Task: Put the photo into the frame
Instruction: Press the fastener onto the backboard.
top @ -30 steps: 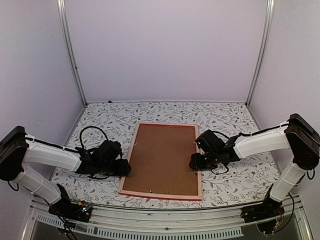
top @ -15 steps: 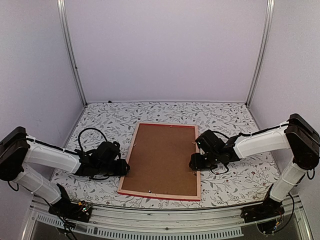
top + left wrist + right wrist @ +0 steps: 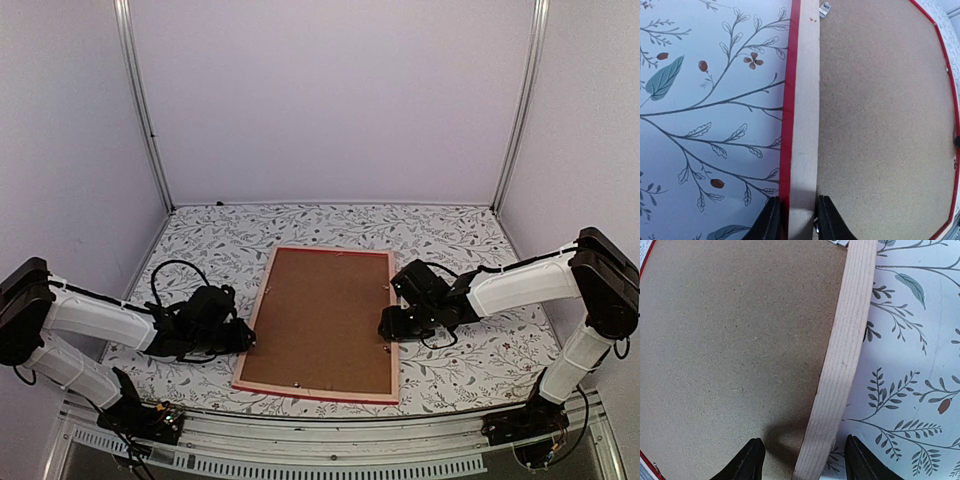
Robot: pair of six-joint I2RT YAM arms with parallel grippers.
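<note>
Frame (image 3: 804, 100): face-down on table (image 3: 700, 150), brown backing board (image 3: 880, 125) seated inside; photo unseen. Left pincer (image 3: 797, 212) nipped onto left rail; right pincer (image 3: 805, 455) agape, straddling right rail untouched. Hazard: one-sided lift would likely tilt it, spilling the board.

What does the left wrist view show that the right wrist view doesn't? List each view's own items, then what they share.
Only the left wrist view: the left fingers close against both sides of the frame at its left rail, the red front edge beside that rail, and a metal tab.
Only the right wrist view: the right fingers set wide, straddling the opposite rail with gaps on either side.
Both: the brown backing board, a pale wood rail, and the floral tablecloth.
</note>
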